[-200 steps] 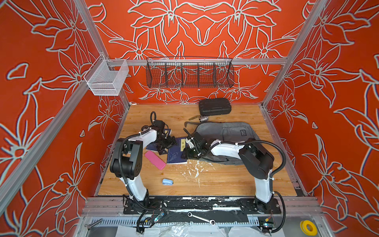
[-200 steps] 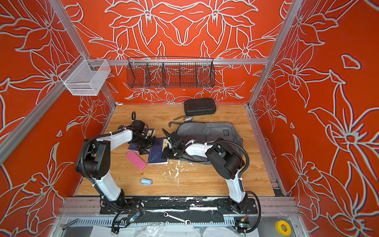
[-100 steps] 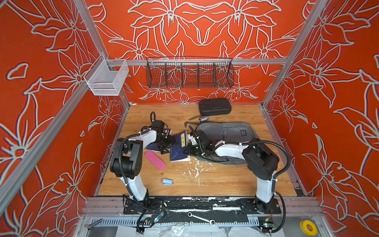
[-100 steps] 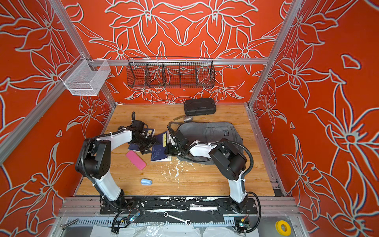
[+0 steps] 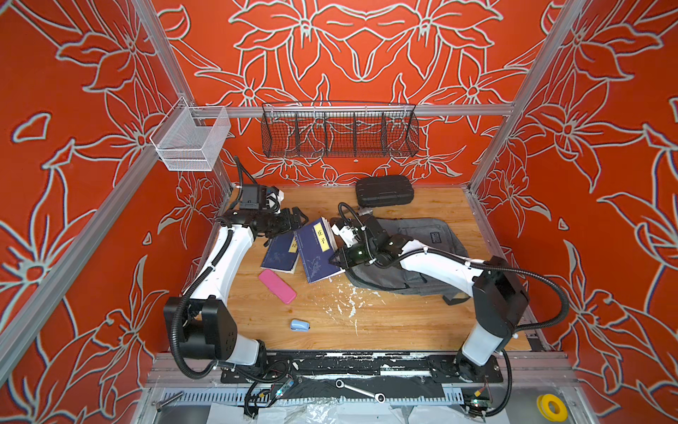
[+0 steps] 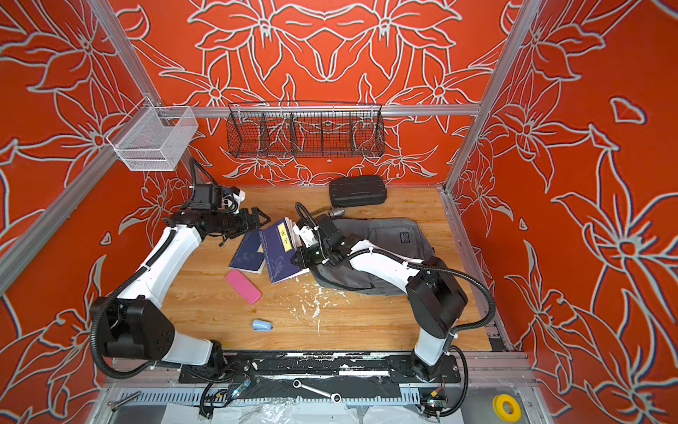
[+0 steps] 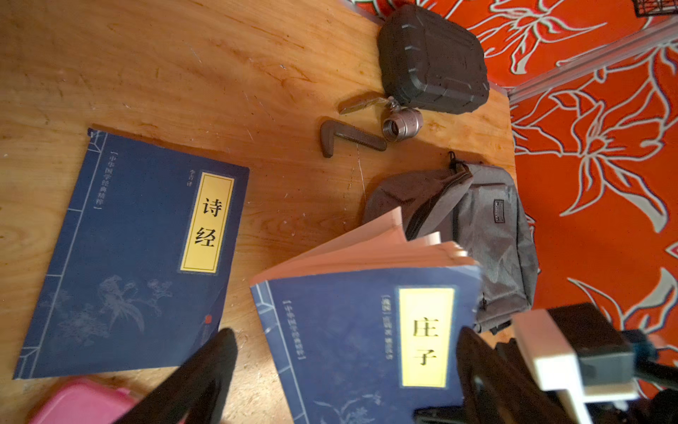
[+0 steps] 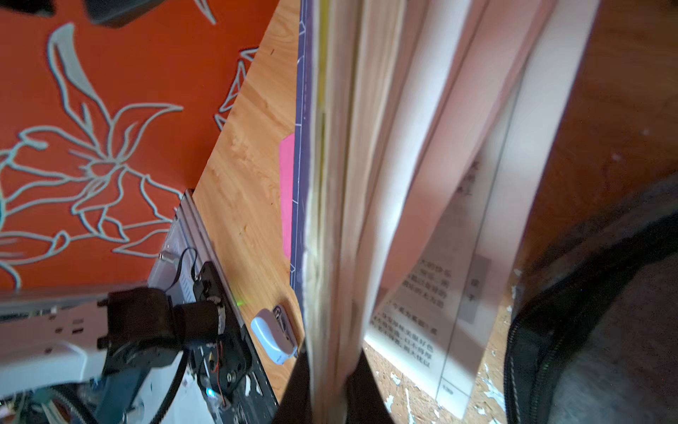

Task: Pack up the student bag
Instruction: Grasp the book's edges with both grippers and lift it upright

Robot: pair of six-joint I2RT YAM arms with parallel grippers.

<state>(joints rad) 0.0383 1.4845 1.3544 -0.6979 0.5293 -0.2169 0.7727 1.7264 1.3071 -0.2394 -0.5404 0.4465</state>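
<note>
So the right gripper (image 8: 328, 400) is clamped on the tilted blue book (image 5: 317, 249)
Pages fanning out. The left gripper (image 5: 298, 219) hangs wide open, empty, above the second book (image 5: 280, 253). The student bag (image 5: 418, 229) lies flat on the wooden table (image 5: 367, 319), under the right arm.

We read 诗经 on the yellow label of the flat blue book (image 7: 139, 253) and 庄子 on the label of the lifted blue book (image 7: 330, 348). Side print on both looks like 中华国学经典精粹, we think. The logo patch (image 7: 499, 211) on the grey backpack (image 7: 506, 264) is unreadable.
</note>
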